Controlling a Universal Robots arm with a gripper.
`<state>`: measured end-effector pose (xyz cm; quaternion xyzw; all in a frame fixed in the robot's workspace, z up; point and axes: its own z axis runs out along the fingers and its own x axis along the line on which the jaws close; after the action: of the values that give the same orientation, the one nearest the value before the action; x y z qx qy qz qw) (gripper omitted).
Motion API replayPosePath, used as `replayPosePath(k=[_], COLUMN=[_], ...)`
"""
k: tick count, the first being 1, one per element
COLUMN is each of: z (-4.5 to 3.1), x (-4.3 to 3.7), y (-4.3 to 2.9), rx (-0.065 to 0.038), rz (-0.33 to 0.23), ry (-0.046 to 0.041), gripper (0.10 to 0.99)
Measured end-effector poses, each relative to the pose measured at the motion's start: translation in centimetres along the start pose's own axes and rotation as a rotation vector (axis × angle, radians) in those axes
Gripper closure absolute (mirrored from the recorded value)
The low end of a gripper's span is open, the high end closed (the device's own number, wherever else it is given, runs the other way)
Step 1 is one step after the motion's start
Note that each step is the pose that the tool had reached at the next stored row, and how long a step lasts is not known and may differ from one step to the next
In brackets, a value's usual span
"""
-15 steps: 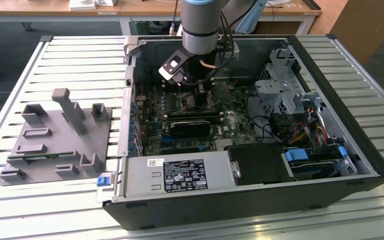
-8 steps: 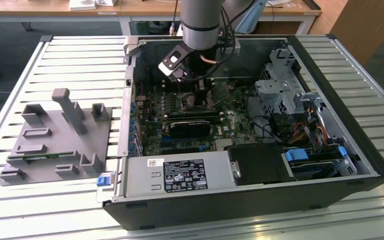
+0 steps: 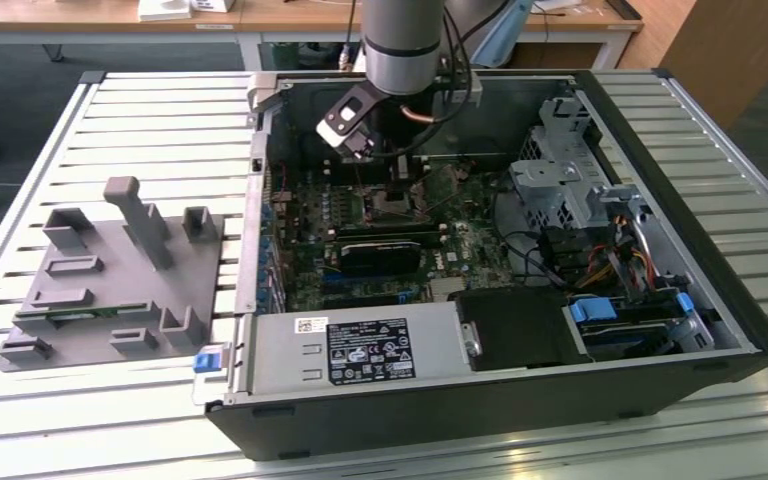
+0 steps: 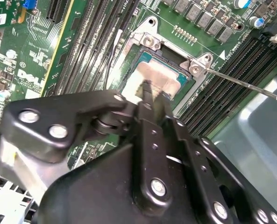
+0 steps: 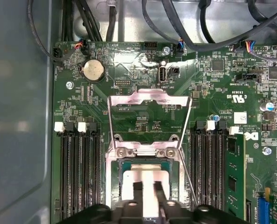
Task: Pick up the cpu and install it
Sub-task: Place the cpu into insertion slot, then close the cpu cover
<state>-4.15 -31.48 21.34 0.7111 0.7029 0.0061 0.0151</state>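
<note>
Upper middle of the exterior view, down inside the open case point(image 3: 491, 415): gripper point(image 5: 148, 185) straight over the cpu point(image 5: 146, 173)

As for the cpu: lies flat in the socket point(image 5: 129, 152) on the green board point(image 5: 213, 107), silver top up, a thin teal rim showing round it in both wrist views. Looks seated rather than lifted, judging by the even rim on each visible side.

As for direction: sits directly beneath the fingertips, off to no side, so leaves only the vertical between chip and tool. Has no long axis worth naming, being square; runs edge-parallel with the memory slots point(image 5: 77, 177) on both flanks.

As for the grip: stands narrowly parted, two dark fingers point(image 5: 138, 193) with a strip of bare metal lid showing between them in the first wrist view. Spans less than the chip's width, so cannot be clamping its sides. Contact with the lid, or a sliver of air above it: cannot tell.

Around the socket: shows the load frame point(image 5: 150, 97) tipped up and open, and the thin lever point(image 4: 243, 84) standing free, both clear of the chip. With a single arm point(image 3: 404, 40) on the rig, leaves no question of which hand is nearer
</note>
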Motion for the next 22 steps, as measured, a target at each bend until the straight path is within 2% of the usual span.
replayPosePath(k=[1, 2, 3, 4, 22], z=[-0.04, -0.08, -0.11, -0.15, -0.83], x=[0.00, 0.00, 0.00, 0.00, -0.01], y=[0.00, 0.00, 0.00, 0.01, 0.03], rx=[0.000, 0.000, 0.000, 0.000, 0.000], rz=[0.000, 0.000, 0.000, 0.000, 0.000], ry=[-0.0002, -0.0003, -0.0003, -0.0002, -0.0002], gripper=[0.906, 0.906, 0.965, 0.980, 0.980])
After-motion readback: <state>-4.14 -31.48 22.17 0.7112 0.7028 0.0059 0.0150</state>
